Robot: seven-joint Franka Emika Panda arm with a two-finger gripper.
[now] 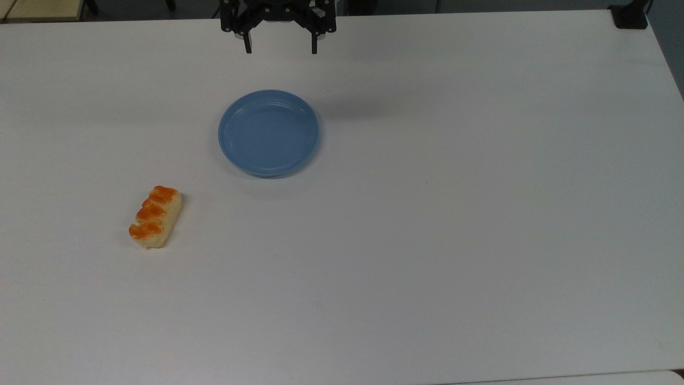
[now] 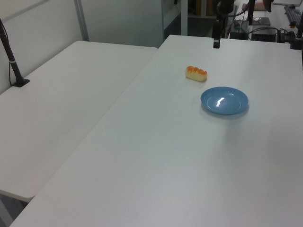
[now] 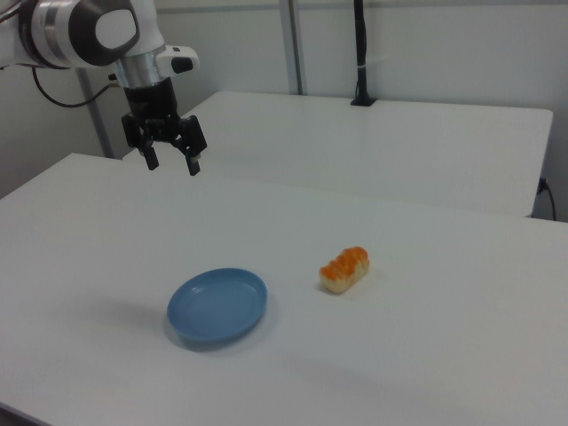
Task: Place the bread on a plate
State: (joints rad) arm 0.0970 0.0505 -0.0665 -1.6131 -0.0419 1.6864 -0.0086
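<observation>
The bread (image 1: 155, 216), a small pale roll with four orange-brown bumps, lies on the white table toward the top view's lower left. The light-blue plate (image 1: 268, 132) rests empty near the middle, up and to the right of the bread, with a clear gap between them. My gripper (image 1: 281, 51) hangs open at the top edge of the top view, beyond the plate, holding nothing. In the right view the gripper (image 3: 173, 166) hovers well above the table, up and left of the plate (image 3: 217, 306), and the bread (image 3: 344, 269) sits to the plate's right. The left view shows bread (image 2: 196, 73) behind plate (image 2: 224, 100).
The white table (image 1: 454, 224) is wide. A second white table (image 2: 61, 94) adjoins it, carrying a black clamped post (image 2: 14, 66). A black mount (image 1: 630, 16) sits at the top view's upper right corner.
</observation>
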